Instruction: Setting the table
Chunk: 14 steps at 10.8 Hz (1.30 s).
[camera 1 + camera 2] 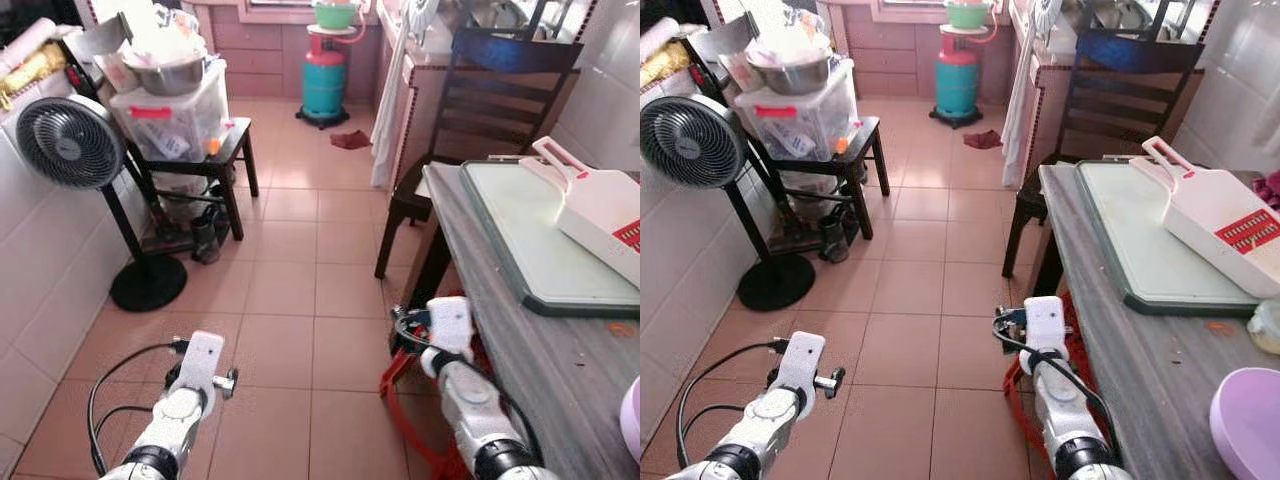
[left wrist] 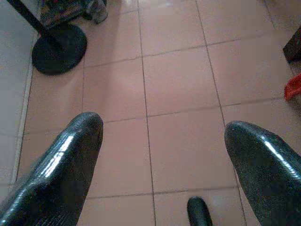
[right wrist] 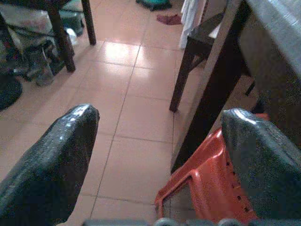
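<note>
Left gripper (image 2: 160, 141): two long black glossy fingers spread wide, nothing between them, hanging above the pink square floor tiles (image 2: 178, 80).
Left side of room: round grey fan on a black stand (image 1: 68, 142) by the white tiled wall; beside it a dark low wooden table (image 1: 215, 160) carrying a clear plastic storage box (image 1: 172, 118) with a metal bowl (image 1: 165, 72) on top.
Far end: teal gas cylinder (image 1: 324, 80) with a green bowl (image 1: 335, 14) on it.
Right gripper (image 3: 160, 150): black fingers spread apart and empty, held low beside the table leg, above an orange plastic stool (image 3: 207, 188).
Grey stone-look table (image 1: 1120, 340): on the robot's right, close beside the right gripper, well apart from the left one.
On table: pale green rectangular cutting board (image 1: 1140, 235), with a white plastic slicer with red label (image 1: 1215, 215) lying on it; rim of a lilac plastic bowl (image 1: 1245, 420) at the near corner.
Behind table: dark wooden chair with slatted back (image 1: 480, 100).
</note>
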Motion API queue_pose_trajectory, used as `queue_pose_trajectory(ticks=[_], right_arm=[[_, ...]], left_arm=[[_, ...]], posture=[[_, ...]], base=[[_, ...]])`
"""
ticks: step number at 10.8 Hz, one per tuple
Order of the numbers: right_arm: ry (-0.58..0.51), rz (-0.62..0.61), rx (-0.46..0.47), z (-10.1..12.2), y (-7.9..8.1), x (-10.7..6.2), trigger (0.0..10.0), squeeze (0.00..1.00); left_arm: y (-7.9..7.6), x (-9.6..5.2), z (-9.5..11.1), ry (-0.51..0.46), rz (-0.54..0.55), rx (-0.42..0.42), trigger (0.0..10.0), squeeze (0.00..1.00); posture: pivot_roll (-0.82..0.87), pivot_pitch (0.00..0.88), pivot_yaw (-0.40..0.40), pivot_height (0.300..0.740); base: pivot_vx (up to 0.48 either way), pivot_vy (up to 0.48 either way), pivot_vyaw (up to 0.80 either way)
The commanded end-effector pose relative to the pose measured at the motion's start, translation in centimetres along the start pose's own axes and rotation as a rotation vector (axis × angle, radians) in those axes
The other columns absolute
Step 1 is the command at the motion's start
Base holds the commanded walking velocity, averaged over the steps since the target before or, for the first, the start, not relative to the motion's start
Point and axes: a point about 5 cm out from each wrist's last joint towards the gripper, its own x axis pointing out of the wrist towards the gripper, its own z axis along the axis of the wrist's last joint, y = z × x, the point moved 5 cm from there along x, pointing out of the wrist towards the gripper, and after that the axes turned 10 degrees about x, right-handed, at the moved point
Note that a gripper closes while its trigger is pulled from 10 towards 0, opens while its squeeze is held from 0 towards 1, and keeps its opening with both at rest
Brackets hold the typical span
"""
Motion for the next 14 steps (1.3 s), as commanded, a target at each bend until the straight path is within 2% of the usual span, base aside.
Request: queue_pose_trajectory(ticks=[1, 2, 3, 4, 5, 6, 8, 14], right_arm=[[0.009, -0.009, -0.009, -0.1, -0.1, 0.1, 10.0, 0.00], [0.053, -0.045, -0.009, -1.4, -0.8, -0.3, 10.0, 0.00], [0.141, -0.106, 0.011, -3.8, -2.0, -1.3, 10.0, 0.00], [0.163, -0.132, 0.027, -4.4, -2.5, -1.7, 10.0, 0.00], [0.218, -0.218, 0.098, -5.9, -4.0, -2.6, 10.0, 0.00], [0.257, -0.248, 0.122, -6.9, -4.4, -3.2, 10.0, 0.00], [0.288, -0.212, 0.075, -7.6, -3.7, -3.5, 10.0, 0.00], [0.310, -0.216, 0.089, -8.1, -3.8, -3.8, 10.0, 0.00]], left_arm=[[0.3, 0.0, -0.2, 0.016, -0.002, 0.008, 10.0, 0.00], [0.5, -0.2, -1.3, 0.055, 0.003, 0.028, 10.0, 0.00], [0.4, -0.4, -2.4, 0.086, -0.009, 0.052, 10.0, 0.00], [0.4, -0.5, -2.7, 0.093, -0.012, 0.050, 10.0, 0.00], [0.3, -0.7, -3.2, 0.111, -0.013, 0.047, 10.0, 0.00], [0.2, -0.7, -3.6, 0.124, -0.013, 0.040, 10.0, 0.00], [0.0, -0.8, -3.9, 0.134, -0.020, 0.035, 10.0, 0.00], [-0.3, -1.1, -4.7, 0.156, -0.022, -0.004, 10.0, 0.00]], posture=[[0.04, 0.000, 0.006, 0.740], [0.04, 0.000, 0.010, 0.740], [0.04, 0.000, 0.014, 0.740], [0.04, 0.000, 0.018, 0.740], [0.03, 0.000, 0.021, 0.740], [0.02, 0.000, 0.024, 0.740], [0.02, 0.000, 0.023, 0.740], [0.01, 0.000, 0.018, 0.740]], base=[[0.000, 0.000, 0.00], [0.000, 0.000, 0.00], [0.000, 0.281, 0.00], [0.000, 0.000, 0.00], [0.000, 0.000, 0.00], [0.000, -0.368, 0.00], [0.000, 0.000, 0.00], [0.000, 0.480, 0.00]])
